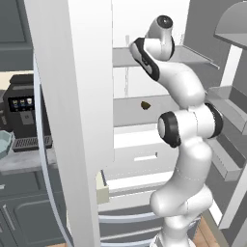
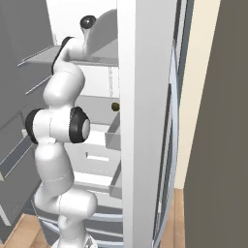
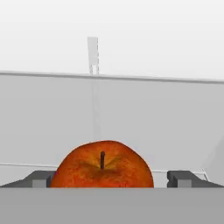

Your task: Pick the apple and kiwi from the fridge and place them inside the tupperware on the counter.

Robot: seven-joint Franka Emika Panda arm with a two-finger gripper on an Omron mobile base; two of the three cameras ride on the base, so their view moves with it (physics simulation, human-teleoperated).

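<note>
Left base view: we see the tupperware (image 1: 4, 143) at the far left edge, on the counter (image 1: 26, 163) beside a black coffee machine (image 1: 25, 111). Right of that, a white open door of the fridge (image 1: 72, 120) cuts through the frame. Past it, the kiwi (image 1: 145, 104) sits on a grey shelf in the middle of the fridge interior, with a white drawer (image 1: 140, 154) below it. Our arm (image 1: 185, 144) rises at the right and reaches in over an upper shelf (its far end is hidden behind the wrist there).

Right base view: arm at left, reaching onto the upper shelf; kiwi (image 2: 115, 106) on the middle shelf just left of the other white door, which blocks most of the right half.

Hand view: apple (image 3: 103, 165) at the bottom, a little left of centre, stem facing us, resting on the grey shelf floor. The gripper (image 3: 112, 179) is spread wide, one fingertip (image 3: 41, 178) just left of the apple and the other well off to its right, apart from it. We see no contact on the right side; the left is too close to tell.
</note>
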